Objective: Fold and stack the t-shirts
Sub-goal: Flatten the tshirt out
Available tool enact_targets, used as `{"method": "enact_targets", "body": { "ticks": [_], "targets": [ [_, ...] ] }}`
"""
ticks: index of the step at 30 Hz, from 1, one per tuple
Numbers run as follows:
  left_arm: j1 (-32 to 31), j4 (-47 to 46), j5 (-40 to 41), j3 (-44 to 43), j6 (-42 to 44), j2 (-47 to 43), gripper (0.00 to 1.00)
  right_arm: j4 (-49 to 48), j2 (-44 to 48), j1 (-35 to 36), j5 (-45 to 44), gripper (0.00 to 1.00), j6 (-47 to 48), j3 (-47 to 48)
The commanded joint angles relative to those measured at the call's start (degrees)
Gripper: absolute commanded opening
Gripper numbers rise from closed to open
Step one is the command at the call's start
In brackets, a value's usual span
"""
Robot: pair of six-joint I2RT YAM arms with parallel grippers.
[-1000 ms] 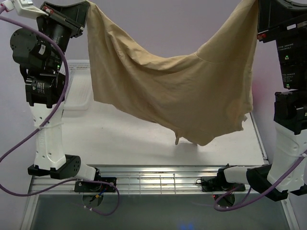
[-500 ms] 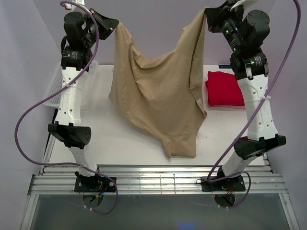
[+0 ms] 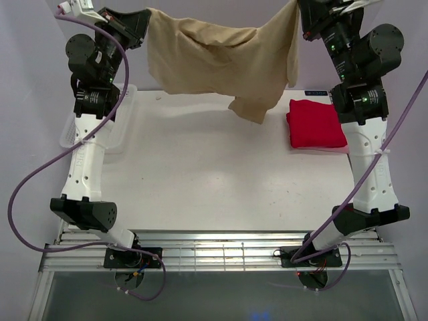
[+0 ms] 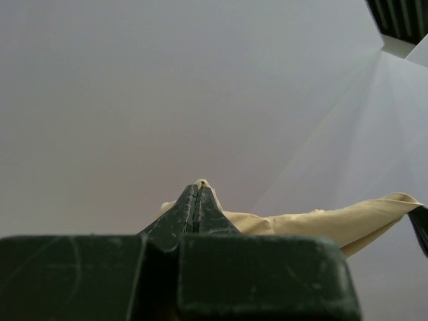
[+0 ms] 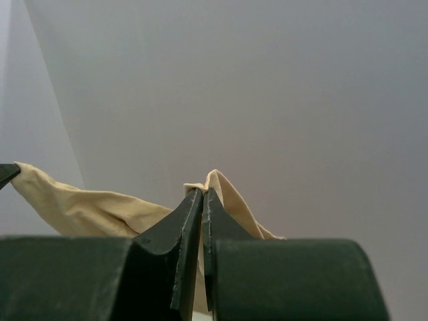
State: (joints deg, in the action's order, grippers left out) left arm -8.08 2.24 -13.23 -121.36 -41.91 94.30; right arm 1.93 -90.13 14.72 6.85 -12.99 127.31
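left jaws: pinched tight on one corner of the tan t-shirt (image 3: 214,60), upper left of the top view.
right jaws: clamped on another corner, upper right.
tan t-shirt: slung sagging between both, upper centre.
red t-shirt (image 3: 315,124): folded, lying at the right of the table (image 3: 200,174).
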Motion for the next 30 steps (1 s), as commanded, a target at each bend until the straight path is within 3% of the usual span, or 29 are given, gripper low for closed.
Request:
{"method": "enact_targets", "body": {
  "ticks": [1,6,10,13,20,25,30],
  "targets": [
    [0.43,-5.22,1.81,13.48,5.69,-7.17,0.00,-2.02,3.81,-0.22,3.78,0.08,1.30,-8.53],
    [0.43,-7.08,3.48,43.85,10.09,-14.58,0.00,-2.28,13.54,-0.13,5.28,0.08,2.62,-37.75],
    [0.25,-5.32,3.74,60.65,12.73,-18.71,0.00,-1.07,20.15,0.31,6.94,0.08,1.13,-53.69],
    [0.17,0.29,5.49,68.15,14.66,-21.61,0.00,2.98,25.34,2.41,5.63,0.08,-0.18,-60.83],
    [0.17,9.62,5.77,71.09,13.18,-25.04,0.00,18.18,30.89,5.14,2.91,0.08,-4.49,-63.50],
    [-0.01,20.77,8.39,61.17,10.89,-24.50,0.00,25.74,34.13,6.90,-2.80,0.08,-5.73,-55.43],
    [-1.41,17.54,10.94,55.99,7.98,-36.63,0.00,27.68,38.27,8.22,-8.61,0.08,-3.98,-45.69]
  ]
}}
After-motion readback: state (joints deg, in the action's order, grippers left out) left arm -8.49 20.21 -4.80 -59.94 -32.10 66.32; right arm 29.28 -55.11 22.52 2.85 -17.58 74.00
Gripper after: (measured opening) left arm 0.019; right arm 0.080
